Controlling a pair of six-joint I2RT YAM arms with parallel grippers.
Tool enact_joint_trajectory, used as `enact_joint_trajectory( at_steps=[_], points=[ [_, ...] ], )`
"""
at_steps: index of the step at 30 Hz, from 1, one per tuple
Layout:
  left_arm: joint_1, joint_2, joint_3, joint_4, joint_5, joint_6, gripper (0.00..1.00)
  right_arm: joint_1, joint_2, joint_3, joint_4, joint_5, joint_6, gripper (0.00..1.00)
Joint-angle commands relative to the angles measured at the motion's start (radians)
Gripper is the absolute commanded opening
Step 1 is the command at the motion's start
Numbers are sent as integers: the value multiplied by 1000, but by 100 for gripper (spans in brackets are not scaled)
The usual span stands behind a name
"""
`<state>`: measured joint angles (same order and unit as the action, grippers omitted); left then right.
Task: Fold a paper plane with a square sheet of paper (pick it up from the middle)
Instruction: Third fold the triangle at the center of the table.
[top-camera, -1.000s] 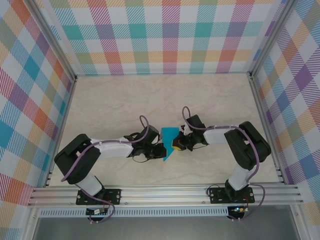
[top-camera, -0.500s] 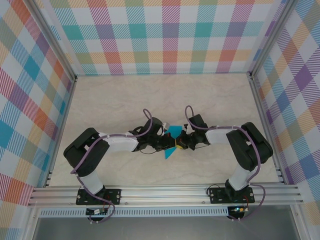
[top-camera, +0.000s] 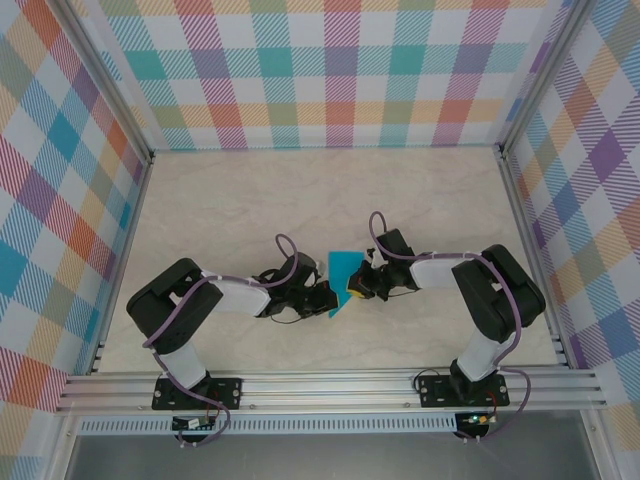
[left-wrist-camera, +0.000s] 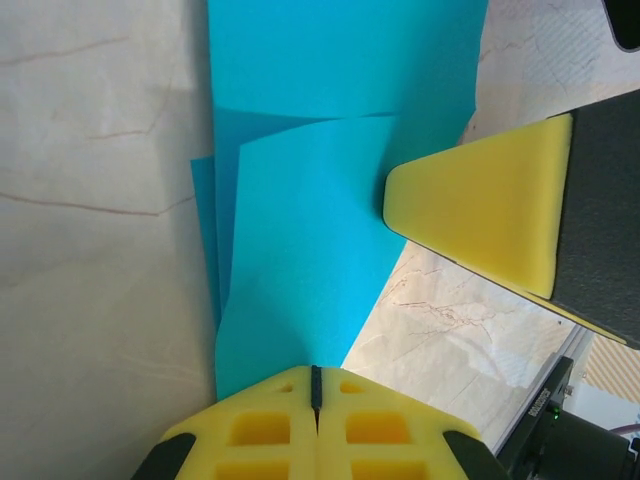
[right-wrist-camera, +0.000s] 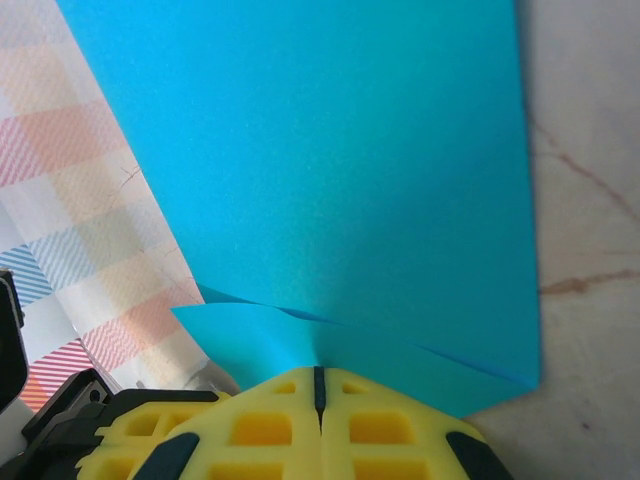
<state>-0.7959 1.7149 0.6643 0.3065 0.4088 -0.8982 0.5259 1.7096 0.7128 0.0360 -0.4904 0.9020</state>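
Paper: teal-blue, folded into overlapping layers, held between the two hands near the middle of the desk, toward its near edge.
Desk: pale marbled top, bare around the hands.
Walls: plaid panels on three sides of the desk.
Left arm: stretched low toward the right, its hand meeting the paper's lower end.
Right arm: stretched low toward the left, its hand at the paper's right edge.
Paper by left hand: spreads forward from the fingertips, with one flap lying over a wider layer and a narrow strip showing along its left side.
Paper by right hand: a broad smooth face rises ahead of the fingertips, with a small curled flap just above them.
Left hand: yellow pads pressed together, pinching the paper's near edge.
Right hand: pads pressed together, pinching the paper's lower edge.
Hands together: left hand and right hand are close, with the paper between them.
Right pad: its tip touches the paper's right edge, ahead and right of the left hand.
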Motion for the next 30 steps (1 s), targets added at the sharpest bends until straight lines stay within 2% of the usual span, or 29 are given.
enact_joint_trajectory(
  at_steps=[1,16,30],
  points=[
    [-3,-14,25,-6,-5,-2,0,11,35,-24,-44,36,11,0],
    [-18,110,117,-100,24,35,0,11,29,-30,-44,42,14,0],
    [-57,-10,45,-165,15,72,0,11,35,-26,-66,58,12,0]
  ],
)
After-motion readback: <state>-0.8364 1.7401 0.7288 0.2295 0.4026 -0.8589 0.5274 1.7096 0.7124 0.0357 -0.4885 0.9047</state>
